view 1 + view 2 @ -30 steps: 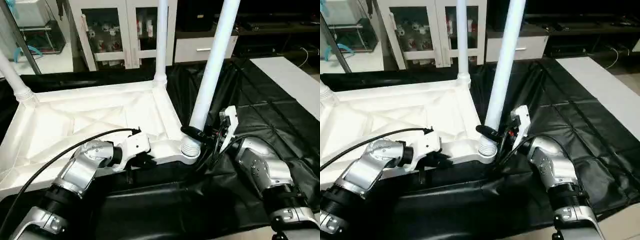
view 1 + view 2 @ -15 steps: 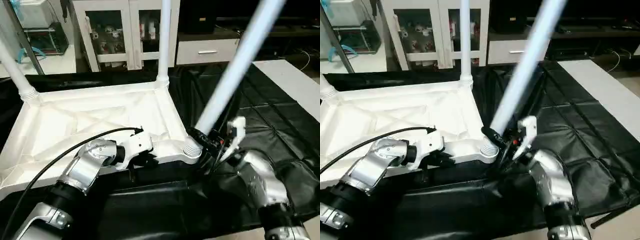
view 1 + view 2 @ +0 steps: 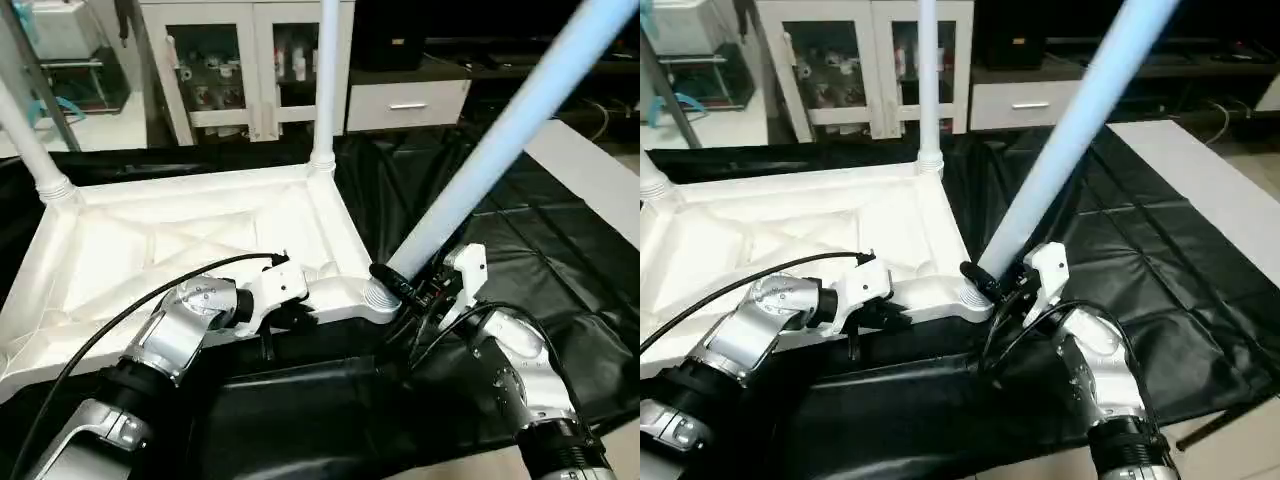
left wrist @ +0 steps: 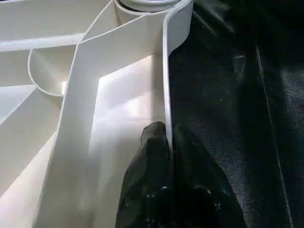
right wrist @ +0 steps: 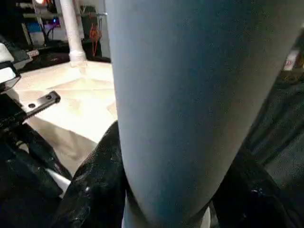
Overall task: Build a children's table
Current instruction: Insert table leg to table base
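Tabletop (image 3: 190, 240) lies underside up on the black worktop (image 3: 520, 240) so sockets face up. Left tool (image 4: 168, 142) is pinched on its near rim to brace it. Right tool (image 3: 400, 285) clamps the tilted leg (image 3: 480, 160) at the near-right socket (image 3: 375, 297), probably not seated.

Tabletop (image 3: 200, 230) upside down on work table (image 3: 560, 250), left part. Legs at far corners upright; near-right corner leg (image 3: 500, 140) leaning right.

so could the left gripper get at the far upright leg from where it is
Probably not right now: the left gripper is clamped shut on the tabletop rim, and the far upright leg stands across the whole tabletop.
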